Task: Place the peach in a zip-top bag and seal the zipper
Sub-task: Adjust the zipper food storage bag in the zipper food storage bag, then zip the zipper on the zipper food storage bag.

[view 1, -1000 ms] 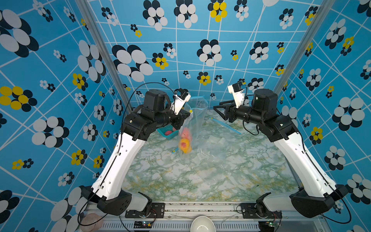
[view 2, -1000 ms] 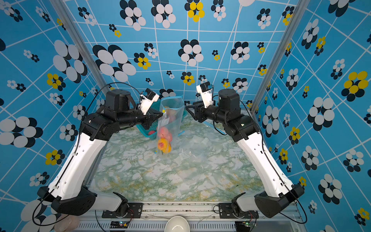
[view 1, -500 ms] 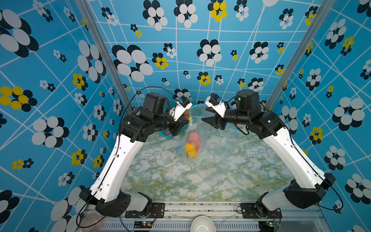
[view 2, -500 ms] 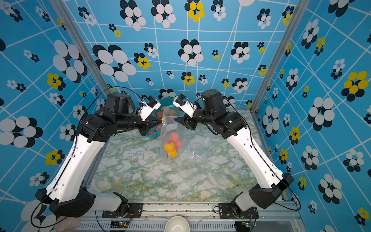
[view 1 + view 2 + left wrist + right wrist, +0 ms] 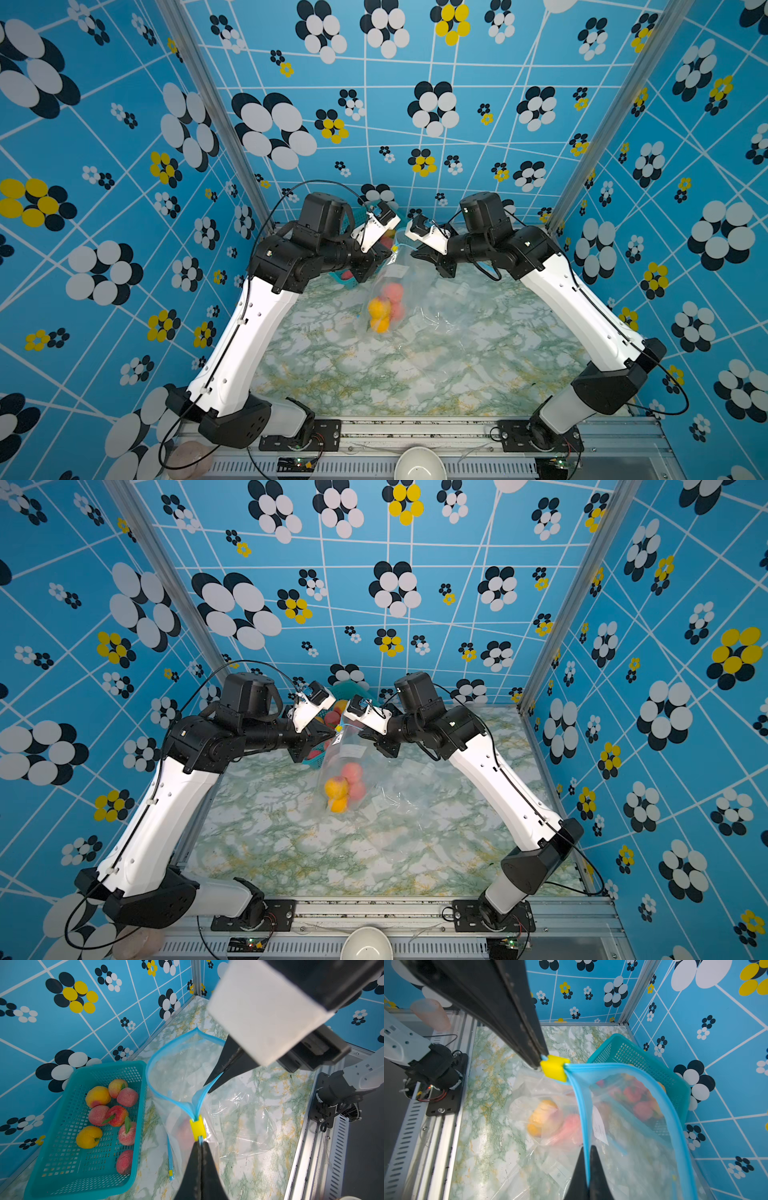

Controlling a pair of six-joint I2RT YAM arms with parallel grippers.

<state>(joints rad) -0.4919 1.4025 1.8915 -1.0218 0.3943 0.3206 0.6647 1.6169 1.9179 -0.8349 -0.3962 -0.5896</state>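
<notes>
Over the marble table [image 5: 374, 374], pinches the bag [image 5: 353, 754] with left gripper [image 5: 199, 1146] closed just behind the slider [image 5: 197, 1128], right gripper [image 5: 588, 1150] closed on one lip near it, peaches [image 5: 382, 307] sagging well below it. Risks blocking the slider's path with that right pinch, or losing the thin strip under pull.

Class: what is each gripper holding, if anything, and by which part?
Both hold the zip-top bag. The left gripper pinches its blue zipper track beside the yellow slider; the right gripper pinches that track along the open mouth.
</notes>
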